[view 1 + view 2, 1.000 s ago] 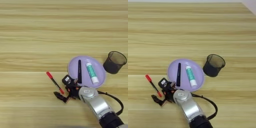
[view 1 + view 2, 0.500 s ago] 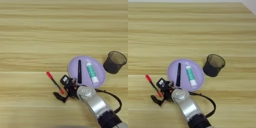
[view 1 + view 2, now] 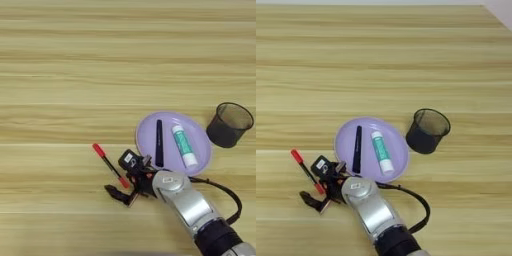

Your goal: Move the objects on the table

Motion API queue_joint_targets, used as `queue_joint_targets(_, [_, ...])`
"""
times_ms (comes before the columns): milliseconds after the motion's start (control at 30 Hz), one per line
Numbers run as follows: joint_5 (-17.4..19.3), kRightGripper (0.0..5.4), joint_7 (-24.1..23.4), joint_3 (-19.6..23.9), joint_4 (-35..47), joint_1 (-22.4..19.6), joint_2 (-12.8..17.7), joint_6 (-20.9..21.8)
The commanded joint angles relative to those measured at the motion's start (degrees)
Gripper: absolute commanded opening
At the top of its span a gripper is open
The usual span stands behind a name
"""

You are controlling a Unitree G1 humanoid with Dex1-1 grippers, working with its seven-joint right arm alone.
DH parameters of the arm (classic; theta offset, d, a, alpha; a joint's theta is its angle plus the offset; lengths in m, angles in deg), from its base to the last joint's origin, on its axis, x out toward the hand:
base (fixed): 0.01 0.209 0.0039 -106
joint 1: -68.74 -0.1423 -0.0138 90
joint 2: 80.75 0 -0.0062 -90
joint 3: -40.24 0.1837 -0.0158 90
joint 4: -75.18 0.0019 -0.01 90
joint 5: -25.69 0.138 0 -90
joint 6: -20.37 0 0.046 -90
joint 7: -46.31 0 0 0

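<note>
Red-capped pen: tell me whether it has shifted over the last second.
No. The red-capped pen lies at the same spot left of the purple plate, its lower end at the gripper.

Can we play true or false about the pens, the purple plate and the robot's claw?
1. The black pen lies on the purple plate. True.
2. The white-and-teal tube is inside the black mesh cup. False: it lies on the plate, beside the black pen.
3. The pen with the red cap is on the plate too. False: it lies on the wooden table, left of the plate.
4. The claw is right at the red-capped pen, at its lower end. True.
5. The mesh cup stands to the right of the plate. True.
6. The mesh cup has tipped over. False: it stands upright.
</note>
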Motion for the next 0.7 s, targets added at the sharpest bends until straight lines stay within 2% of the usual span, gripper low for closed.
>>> queue_joint_targets(33, [0.22, 5.39, -0.61, 0.65, -1.56, 0.68, 0.39, -3.63])
queue_joint_targets(433, [-0.13, 5.39, -0.6, 0.32, -1.88, 0.56, 0.57, -3.49])
queue_joint_targets(700, [-0.84, 4.65, -0.4, -0.5, -1.86, 0.72, 1.04, -3.44])
